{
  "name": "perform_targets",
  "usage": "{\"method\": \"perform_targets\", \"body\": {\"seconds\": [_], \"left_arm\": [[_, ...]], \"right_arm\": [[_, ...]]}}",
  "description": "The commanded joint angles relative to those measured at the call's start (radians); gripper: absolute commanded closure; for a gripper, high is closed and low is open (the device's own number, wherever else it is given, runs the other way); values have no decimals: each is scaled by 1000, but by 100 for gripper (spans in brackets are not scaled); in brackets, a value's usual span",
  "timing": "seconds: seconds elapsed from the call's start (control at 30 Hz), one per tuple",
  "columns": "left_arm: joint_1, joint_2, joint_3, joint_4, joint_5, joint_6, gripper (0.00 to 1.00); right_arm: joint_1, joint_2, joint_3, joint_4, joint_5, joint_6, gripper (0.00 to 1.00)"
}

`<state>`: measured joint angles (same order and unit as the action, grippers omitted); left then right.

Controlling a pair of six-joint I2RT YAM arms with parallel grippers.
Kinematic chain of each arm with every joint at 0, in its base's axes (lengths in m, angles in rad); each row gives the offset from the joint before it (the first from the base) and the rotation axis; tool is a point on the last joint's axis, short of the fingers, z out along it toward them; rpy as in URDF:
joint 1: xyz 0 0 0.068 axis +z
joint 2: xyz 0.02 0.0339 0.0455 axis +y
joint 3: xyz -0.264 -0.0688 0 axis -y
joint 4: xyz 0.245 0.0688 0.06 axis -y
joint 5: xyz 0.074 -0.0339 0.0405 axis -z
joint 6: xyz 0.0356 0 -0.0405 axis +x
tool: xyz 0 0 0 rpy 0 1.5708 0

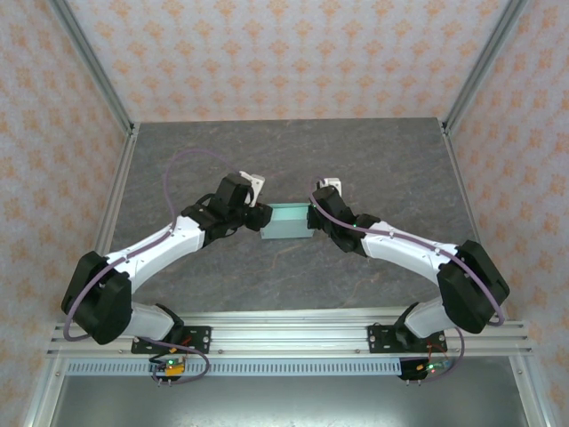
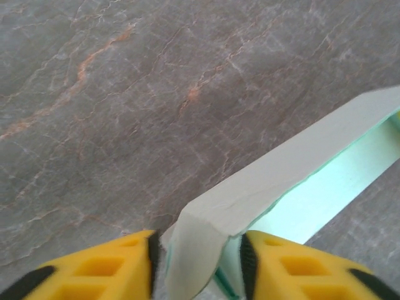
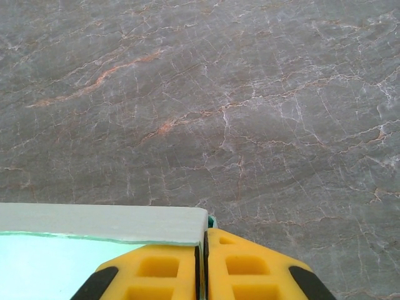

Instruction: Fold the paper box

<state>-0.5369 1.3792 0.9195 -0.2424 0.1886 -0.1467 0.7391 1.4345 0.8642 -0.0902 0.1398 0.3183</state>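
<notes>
Progress midway (wall up, ends unclosed): grips pale mint-green thin-card paper box (image 1: 286,222), left gripper (image 2: 199,256) closing on left end, right gripper (image 3: 205,262) pinching right edge.

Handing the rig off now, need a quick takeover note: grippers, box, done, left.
Grippers: left gripper closing on the paper box at its left end, card creased there; right gripper shut on a thin wall at its right end.
Box: mid table, spanning between both.
Done: folded up into a flat rectangular body.
Left: the left end looks open; probably tuck flaps, check crease.
</notes>
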Motion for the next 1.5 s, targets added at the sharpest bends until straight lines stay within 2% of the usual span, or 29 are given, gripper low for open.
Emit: {"method": "perform_targets", "body": {"seconds": [0.0,0.13,0.2,0.47,0.8,1.03,1.2,1.3,1.47], "left_arm": [[-3,0,45,-54,-50,45,70],[-4,17,58,-39,0,27,89],[-4,20,65,-30,26,8,93],[-4,31,94,-12,96,-92,93],[-3,60,66,52,103,-260,93],[-2,68,124,-25,82,-254,92],[9,123,209,-145,74,-276,92],[9,139,216,-133,109,-305,92],[10,133,235,-157,80,-299,91]], "right_arm": [[3,1,26,-32,39,11,88],[5,3,31,-33,43,14,88],[9,6,33,-37,53,13,88],[71,58,70,-59,148,13,88],[98,94,78,-50,197,46,88],[100,98,72,-47,211,42,88],[101,111,68,-44,222,32,88],[105,123,71,-46,235,27,88],[127,136,81,-48,278,15,88]]}}
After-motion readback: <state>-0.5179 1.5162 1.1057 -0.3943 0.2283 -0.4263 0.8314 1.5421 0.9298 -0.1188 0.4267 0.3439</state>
